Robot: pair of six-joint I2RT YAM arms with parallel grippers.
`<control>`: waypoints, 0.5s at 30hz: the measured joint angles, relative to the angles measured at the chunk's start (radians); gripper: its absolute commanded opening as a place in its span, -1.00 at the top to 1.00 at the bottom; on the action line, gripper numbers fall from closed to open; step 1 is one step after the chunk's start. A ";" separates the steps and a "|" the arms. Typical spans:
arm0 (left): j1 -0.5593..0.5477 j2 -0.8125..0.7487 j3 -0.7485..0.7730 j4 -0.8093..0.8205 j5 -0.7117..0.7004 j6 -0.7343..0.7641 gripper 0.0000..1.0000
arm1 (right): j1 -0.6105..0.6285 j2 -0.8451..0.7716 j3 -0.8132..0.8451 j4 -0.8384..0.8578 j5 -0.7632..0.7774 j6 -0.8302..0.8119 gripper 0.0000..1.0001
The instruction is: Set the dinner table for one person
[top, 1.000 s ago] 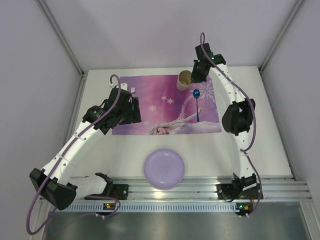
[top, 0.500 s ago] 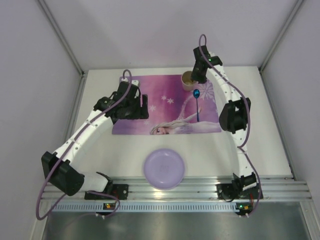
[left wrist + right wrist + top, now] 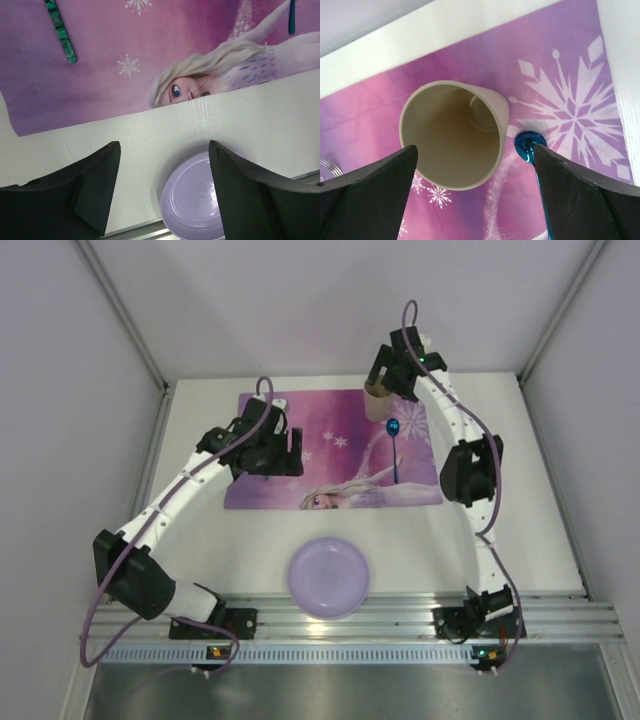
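The white dinner table [image 3: 500, 525] carries a purple cartoon placemat [image 3: 330, 455]. A beige cup [image 3: 376, 400] stands upright on the mat's far edge. My right gripper [image 3: 388, 378] hovers over it, open. In the right wrist view the cup [image 3: 452, 135] shows between the spread fingers [image 3: 380, 185], untouched. A blue spoon [image 3: 394, 445] lies on the mat just right of the cup. A lilac plate [image 3: 328, 576] sits on the table near the front rail. My left gripper [image 3: 287, 452] hangs open and empty over the mat's left part, with the mat below its fingers.
A green-handled utensil [image 3: 62, 35] lies on the mat's left side. Fork tines [image 3: 330, 165] peek in at the left edge of the right wrist view. White walls close in the table at back and sides. An aluminium rail [image 3: 400, 615] runs along the front.
My right gripper has opened and let go of the cup, which now stands on the mat. My left arm has swung rightward over the mat.
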 measured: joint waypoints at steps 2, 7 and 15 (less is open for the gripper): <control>0.000 0.002 0.000 0.003 0.005 0.011 -0.53 | -0.001 -0.010 -0.022 0.032 -0.011 -0.001 -0.99; 0.006 0.000 -0.072 0.066 0.034 0.047 -0.51 | -0.002 -0.058 -0.054 0.082 -0.045 -0.010 -0.99; 0.015 0.000 -0.358 0.171 0.219 0.109 -0.49 | -0.006 -0.401 -0.314 0.116 -0.118 -0.044 -1.00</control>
